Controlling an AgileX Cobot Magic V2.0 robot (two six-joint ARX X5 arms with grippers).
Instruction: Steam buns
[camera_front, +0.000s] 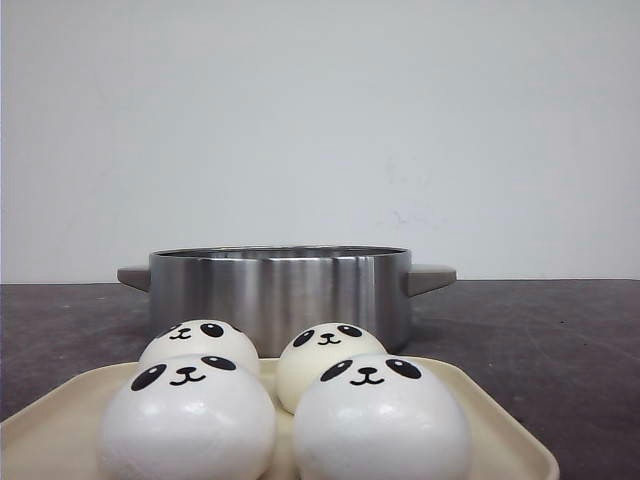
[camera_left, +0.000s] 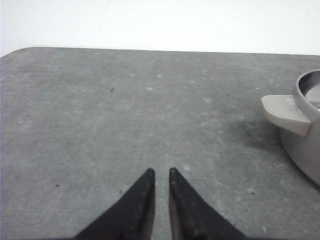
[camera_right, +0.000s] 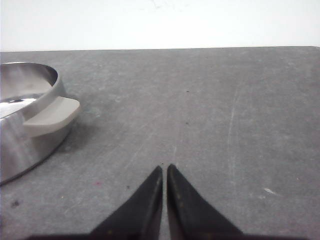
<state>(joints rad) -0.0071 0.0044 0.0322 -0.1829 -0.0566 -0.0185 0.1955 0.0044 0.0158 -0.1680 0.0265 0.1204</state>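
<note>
- Buns sit four together on a cream tray (camera_front: 500, 425) at the near edge of the front view: near left bun (camera_front: 187, 420), near right bun (camera_front: 380, 420), far left bun (camera_front: 198, 343), far right bun (camera_front: 325, 362).
- The two near buns are cut off by the lower frame edge, and they hide the lower parts of the two behind them; each shows a panda face.
- The tray's near side and left corner run out of the picture.
- Just behind the tray stands a steel pot (camera_front: 280, 290) with a grey handle on each side; its inside cannot be seen from the front, and whether it touches the tray is hard to tell.
- Neither arm appears in the front view.
- The left gripper (camera_left: 161, 172) hangs over the bare grey table (camera_left: 100, 115), its black fingers drawn nearly together with only a thin gap, holding nothing; the pot's handle lies well off to one side, the pot itself partly cropped.
- The right gripper (camera_right: 164, 167) is likewise almost closed and empty over the table, the pot clipped at the frame edge.
</note>
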